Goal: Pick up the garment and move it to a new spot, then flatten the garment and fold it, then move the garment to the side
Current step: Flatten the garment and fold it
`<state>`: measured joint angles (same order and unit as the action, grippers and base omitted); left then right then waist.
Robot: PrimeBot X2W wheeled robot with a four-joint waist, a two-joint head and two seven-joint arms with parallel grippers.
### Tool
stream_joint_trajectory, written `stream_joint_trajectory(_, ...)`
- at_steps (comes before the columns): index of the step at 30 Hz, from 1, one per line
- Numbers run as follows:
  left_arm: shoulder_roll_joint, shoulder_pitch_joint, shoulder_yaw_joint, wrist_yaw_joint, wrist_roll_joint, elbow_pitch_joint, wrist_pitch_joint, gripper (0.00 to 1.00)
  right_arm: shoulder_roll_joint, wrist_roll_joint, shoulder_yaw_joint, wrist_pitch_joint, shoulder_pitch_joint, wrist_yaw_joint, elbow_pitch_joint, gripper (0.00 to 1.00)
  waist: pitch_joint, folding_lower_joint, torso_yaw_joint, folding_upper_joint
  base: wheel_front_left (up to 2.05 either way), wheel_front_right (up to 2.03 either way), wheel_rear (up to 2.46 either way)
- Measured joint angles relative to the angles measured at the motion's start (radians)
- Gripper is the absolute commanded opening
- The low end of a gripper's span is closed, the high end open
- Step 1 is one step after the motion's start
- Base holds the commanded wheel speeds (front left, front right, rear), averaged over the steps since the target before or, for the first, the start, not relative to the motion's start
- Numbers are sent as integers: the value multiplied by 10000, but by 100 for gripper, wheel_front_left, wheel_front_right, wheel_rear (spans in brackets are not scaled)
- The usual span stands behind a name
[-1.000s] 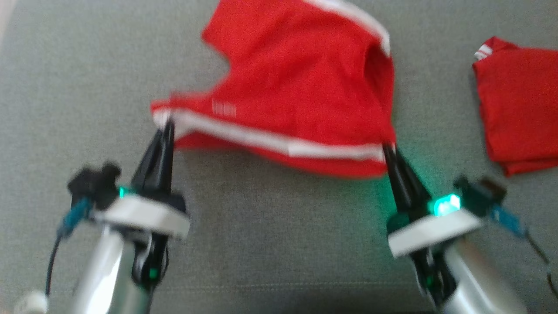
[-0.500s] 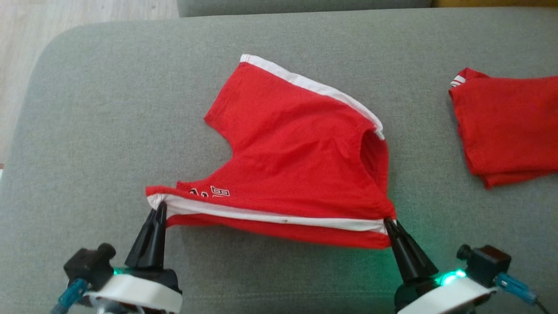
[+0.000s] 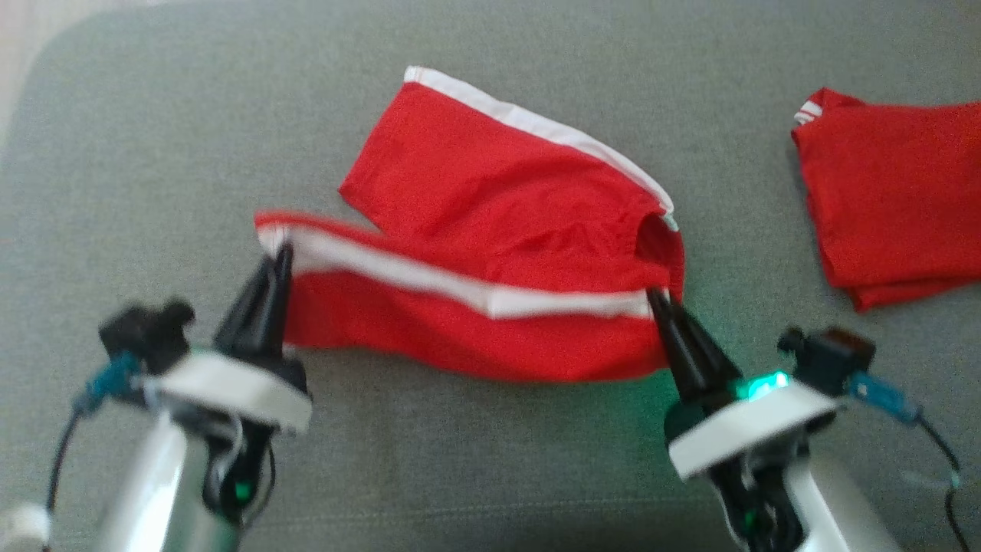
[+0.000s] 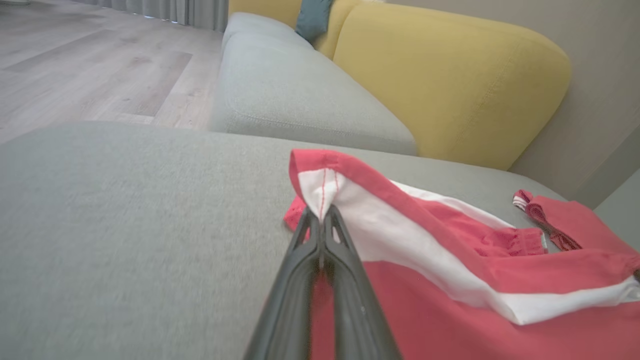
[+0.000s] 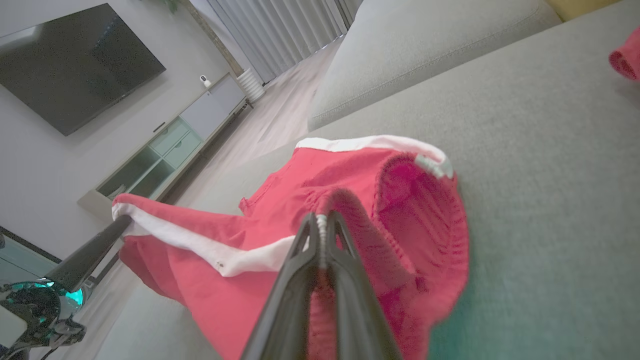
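The garment (image 3: 490, 230) is a pair of red shorts with white side stripes, lying on the grey sofa seat (image 3: 153, 153). Its near edge is raised off the seat and carried over the far leg. My left gripper (image 3: 282, 249) is shut on the left corner of that edge, at the white stripe (image 4: 320, 197). My right gripper (image 3: 655, 295) is shut on the right corner, by the open waistband (image 5: 425, 215). The left gripper's dark fingers (image 5: 90, 255) also show at the lower left of the right wrist view.
A second red cloth (image 3: 897, 207) lies folded at the right on the same seat. Behind are another grey cushion (image 4: 295, 100) and a yellow backrest (image 4: 450, 85). Wooden floor (image 4: 90, 65) lies past the seat's left edge, with a TV (image 5: 70, 60) on the wall.
Both grippers have carried the garment's near edge up and away from me, over the far leg, so more of the red underside now faces me. The head camera has also shifted.
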<state>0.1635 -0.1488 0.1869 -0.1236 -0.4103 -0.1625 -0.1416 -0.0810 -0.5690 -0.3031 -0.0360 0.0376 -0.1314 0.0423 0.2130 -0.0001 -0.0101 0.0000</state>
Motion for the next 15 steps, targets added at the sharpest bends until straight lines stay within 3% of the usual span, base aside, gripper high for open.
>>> stream_joint_trajectory(6,253,-2469,510,-10,-167,-1517,230,0,111,-31,349,416,1641,0,966,0,704,0,-110,0,0,0,0)
stream_joint_trajectory(15,506,-6054,2230,-12,-869,-4449,155,0,174,-336,619,1210,3367,0,2245,0,1661,3,-561,0,0,0,0)
